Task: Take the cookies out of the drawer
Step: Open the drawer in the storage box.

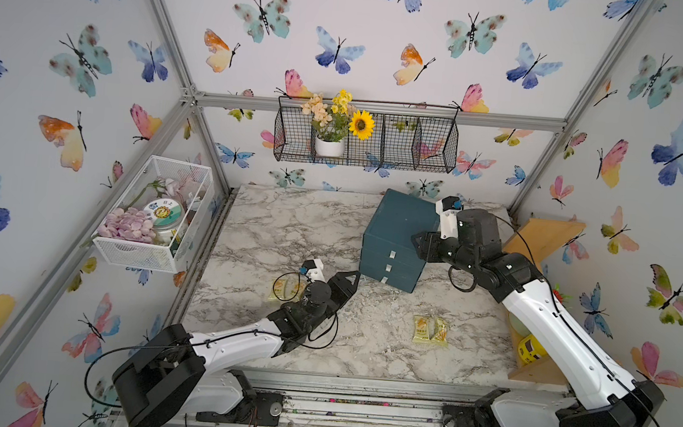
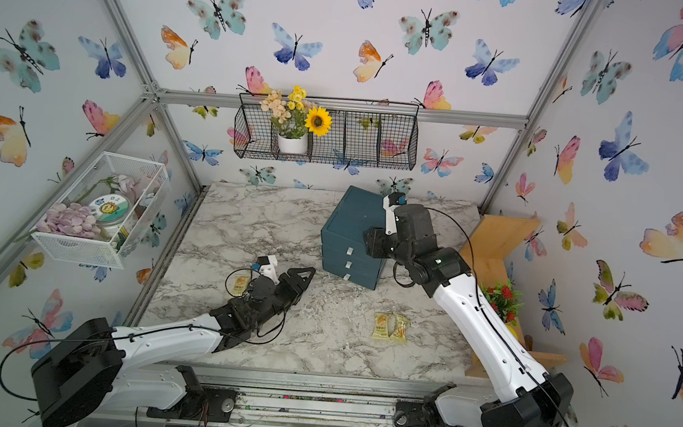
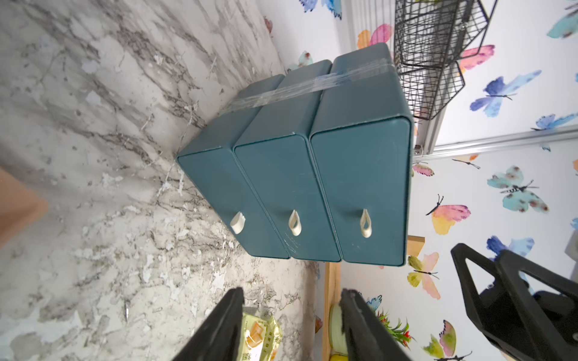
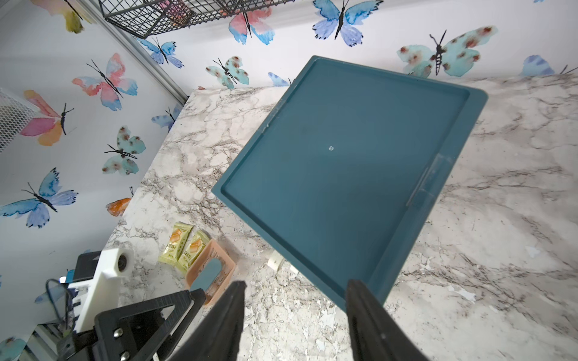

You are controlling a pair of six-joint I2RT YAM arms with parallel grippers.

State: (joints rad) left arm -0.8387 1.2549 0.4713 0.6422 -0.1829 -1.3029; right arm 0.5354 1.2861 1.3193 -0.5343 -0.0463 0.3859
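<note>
On the marble tabletop (image 1: pixel 288 227), in both top views, the teal drawer cabinet (image 1: pixel 396 235) (image 2: pixel 351 232) stands toward the far right corner. Two yellow cookies (image 1: pixel 430 330) (image 2: pixel 390 327) lie side by side near the front edge, right of the middle. Two more sit toward the left edge, partly under the left arm's wrist. The left gripper (image 1: pixel 353 284) (image 2: pixel 306 276) hangs low just before the cabinet's front, its claw apart. The right gripper (image 1: pixel 417 243) (image 2: pixel 367 239) is at the cabinet's upper right edge.

From the left wrist, all three drawers (image 3: pixel 291 200) are shut, their white loop handles (image 3: pixel 295 222) sticking out. The left claw stands apart with nothing between, and one yellow packet lies on the marble beside a finger.

From the right wrist, the right claw stands apart over the near corner of the cabinet's top; I cannot tell whether it touches. Beyond, two cookies lie just beside a peach dustpan (image 4: pixel 225 265) holding a teal brush (image 4: pixel 208 275).
</note>
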